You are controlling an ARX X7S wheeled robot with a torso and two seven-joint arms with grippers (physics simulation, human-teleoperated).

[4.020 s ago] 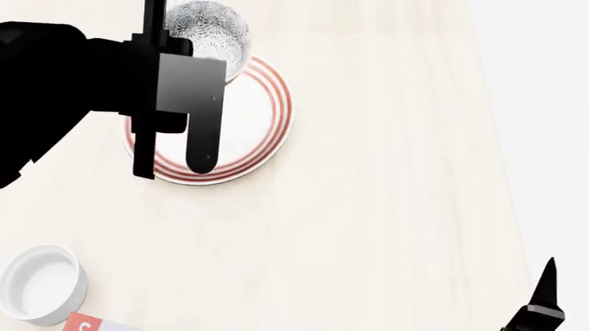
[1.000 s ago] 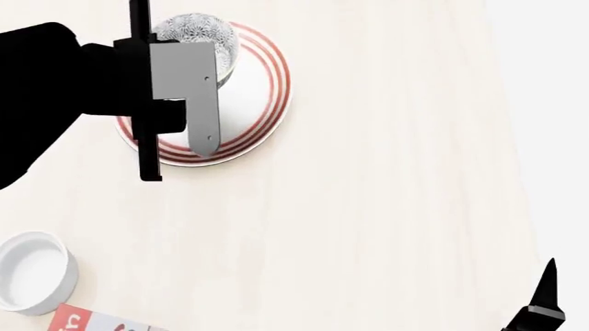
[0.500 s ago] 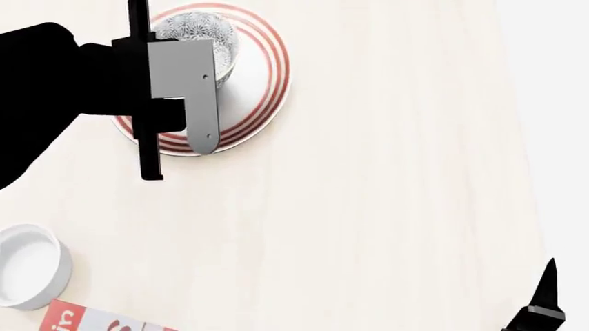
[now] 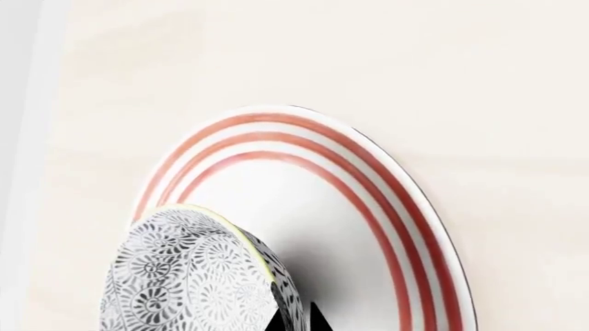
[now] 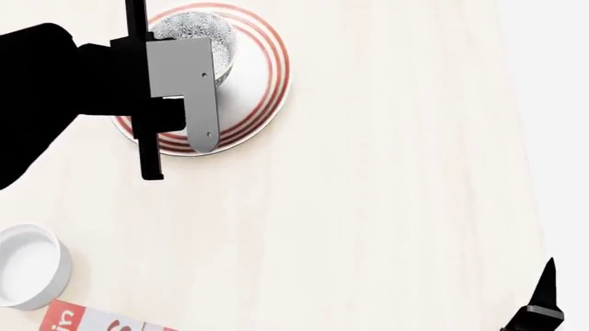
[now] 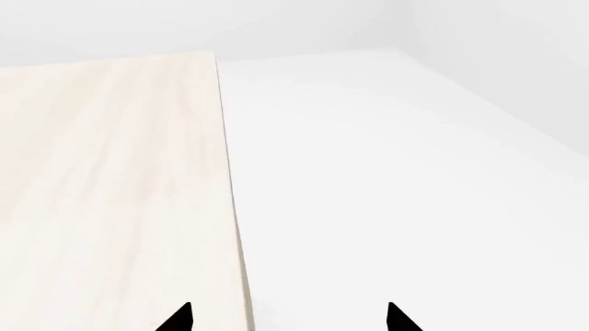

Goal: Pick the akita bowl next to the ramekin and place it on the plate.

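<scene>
On the pale wooden counter (image 5: 387, 172), your left gripper (image 4: 296, 324) has the grey-patterned akita bowl (image 4: 198, 279) pinched by its rim over the red-ringed white plate (image 4: 387, 207). I judge only lowering and release remain. The right gripper (image 6: 288, 318) idles with fingers apart, holding nothing.

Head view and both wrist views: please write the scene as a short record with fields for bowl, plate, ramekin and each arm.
bowl: akita bowl over the plate's inner area, tilted in the left wrist view
plate: plate, red-ringed, on the table
ramekin: ramekin, at the left of the head view, apart from the plate
left arm: left gripper, jaws shut on the bowl's rim
right arm: right gripper, jaws open, holding nothing, at the table's edge
</scene>
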